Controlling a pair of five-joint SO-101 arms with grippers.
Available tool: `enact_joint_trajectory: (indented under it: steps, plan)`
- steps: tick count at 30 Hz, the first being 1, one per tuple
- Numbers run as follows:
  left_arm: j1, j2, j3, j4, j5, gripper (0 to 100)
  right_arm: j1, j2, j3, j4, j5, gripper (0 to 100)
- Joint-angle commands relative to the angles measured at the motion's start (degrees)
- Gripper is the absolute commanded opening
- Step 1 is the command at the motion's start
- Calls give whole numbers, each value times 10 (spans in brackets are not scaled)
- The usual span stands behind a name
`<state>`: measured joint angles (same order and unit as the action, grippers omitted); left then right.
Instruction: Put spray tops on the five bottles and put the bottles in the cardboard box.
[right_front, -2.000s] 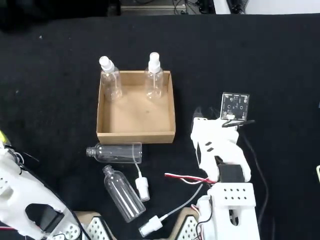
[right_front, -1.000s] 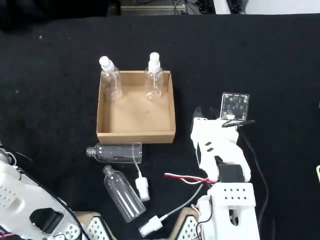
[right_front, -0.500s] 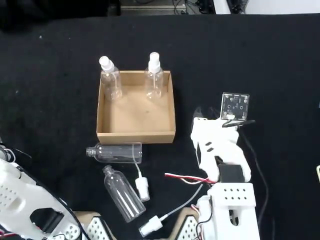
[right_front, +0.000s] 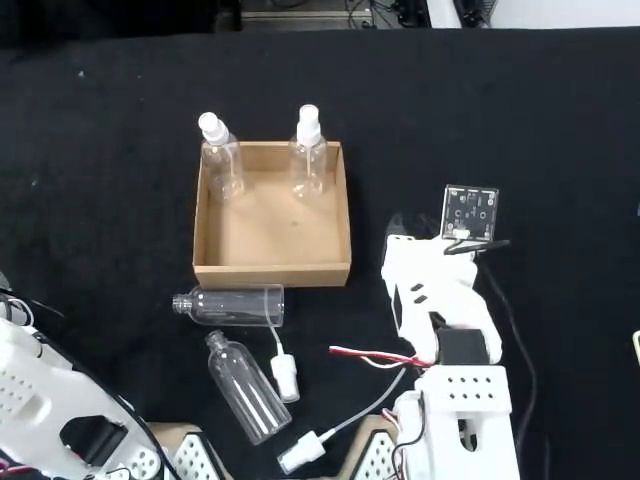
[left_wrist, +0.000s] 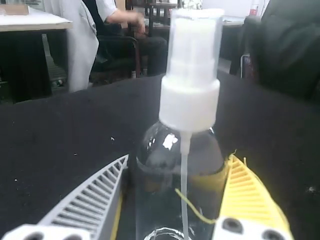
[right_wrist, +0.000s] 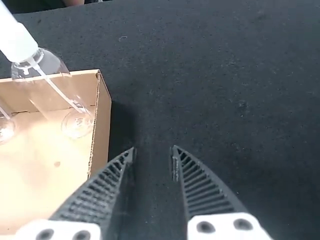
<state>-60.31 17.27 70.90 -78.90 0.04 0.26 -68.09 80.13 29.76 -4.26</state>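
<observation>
My left gripper (left_wrist: 178, 161) is open around a clear bottle (left_wrist: 165, 165) with a white spray top (left_wrist: 192, 75), standing upright between the grey and yellow fingers. The left arm (right_front: 45, 415) sits at the table's near left corner. In the cardboard box (right_front: 270, 272) two capped bottles (right_front: 222, 165) (right_front: 309, 160) stand along the back wall. Two uncapped bottles (right_front: 232, 304) (right_front: 245, 386) lie in front of the box, with loose spray tops (right_front: 284, 375) (right_front: 305, 450) beside them. My right gripper (right_wrist: 153, 150) is open a little with nothing in it, over the cloth just right of the box (right_wrist: 102, 115).
A black cloth (right_front: 500, 110) covers the table. The right arm's white body (right_front: 440, 300) and its red and white cables (right_front: 375, 357) lie right of the loose tops. Beyond the table's far edge in the left wrist view are a chair and a desk.
The left arm has drawn back a little toward the near left corner. The right arm, the box and the bottles have not moved.
</observation>
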Motion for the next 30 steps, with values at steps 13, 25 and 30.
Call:
enact_joint_trajectory:
  steps: [13, 25, 30]
  plan:
    - [7, -35, -7, -91, -1, 269, 10, -18, -3, -17, -4, 81]
    - [6, -32, -28, -9, -1, 271, 10, -18, -3, -17, -4, 81]
    - [7, -34, -36, -9, -1, 270, 11, -18, -3, -17, -4, 81]
